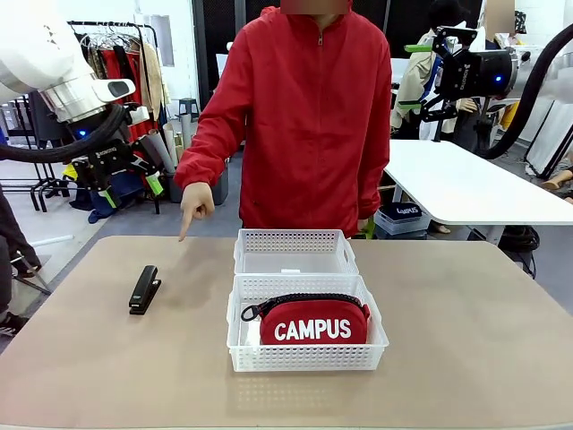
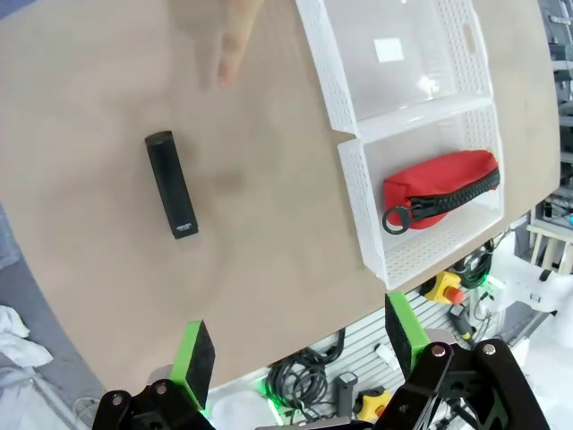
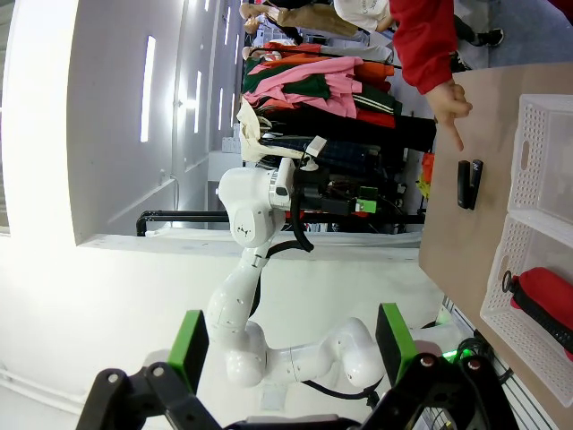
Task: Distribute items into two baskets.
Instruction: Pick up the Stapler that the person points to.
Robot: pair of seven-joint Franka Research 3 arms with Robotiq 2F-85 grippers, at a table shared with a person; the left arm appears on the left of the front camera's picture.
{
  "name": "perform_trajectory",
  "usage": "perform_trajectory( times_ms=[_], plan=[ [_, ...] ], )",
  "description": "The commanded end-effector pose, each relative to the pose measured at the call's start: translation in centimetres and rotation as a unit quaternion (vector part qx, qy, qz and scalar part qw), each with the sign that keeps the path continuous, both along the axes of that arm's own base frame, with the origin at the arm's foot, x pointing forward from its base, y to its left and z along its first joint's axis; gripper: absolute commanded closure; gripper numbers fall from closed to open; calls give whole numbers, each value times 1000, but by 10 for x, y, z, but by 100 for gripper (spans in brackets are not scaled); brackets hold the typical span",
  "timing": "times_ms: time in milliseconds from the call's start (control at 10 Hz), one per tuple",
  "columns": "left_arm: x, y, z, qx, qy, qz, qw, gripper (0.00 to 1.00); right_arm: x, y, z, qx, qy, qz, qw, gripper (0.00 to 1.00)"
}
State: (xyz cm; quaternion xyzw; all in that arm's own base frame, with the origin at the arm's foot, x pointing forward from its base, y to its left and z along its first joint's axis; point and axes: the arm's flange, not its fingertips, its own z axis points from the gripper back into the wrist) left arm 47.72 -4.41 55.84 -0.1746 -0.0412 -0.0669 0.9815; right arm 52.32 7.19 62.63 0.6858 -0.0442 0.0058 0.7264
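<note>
Surface: tan with rounded corners, carrying two baskets and a stapler.
Near basket: white with lattice sides, at the middle of the surface on the robot's side. Its long side touches the other basket.
Far basket: a matching white basket, directly behind the near one on the person's side. A small white sticker shows on its floor.
Pouch: red, lying inside the near basket with the white "CAMPUS" lettering facing the robot. The black zipper runs along the top, and its ring pull is at the robot's left end.
Stapler: black and closed, lying flat on the surface to the robot's left of the baskets and well apart from them. Its length runs roughly from near to far.
Person's hand: comes from a red sleeve at the far edge. The index finger points down towards the surface beyond the stapler, without touching it.
Left claw: raised over the robot's left side, above the level of the surface. It is released, with the green pads spread wide and nothing between them. The wrist view looks down on the stapler and both baskets.
Right claw: held high on the robot's right, well away from the things. It is released, with the fingers wide apart and nothing in them.
</note>
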Motion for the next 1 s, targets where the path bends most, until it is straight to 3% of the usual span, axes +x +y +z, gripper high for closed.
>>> perform_trajectory(
  times_ms=[0,300,500,600,900],
  plan=[
    [0,0,0,-1,0,0,1000,0,-1,1,2,5,7,-1,1000,0],
    [12,8,-43,43,18,31,998,0,-1,1,2,5,7,-1,1000,0],
    [15,11,-77,52,8,49,997,0,-1,1,2,5,7,-1,1000,0],
    [16,14,-94,56,16,37,998,0,-1,1,2,5,7,-1,1000,0],
    [16,8,-146,144,-8,31,989,0,-1,1,2,5,7,-1,1000,0]
  ],
)
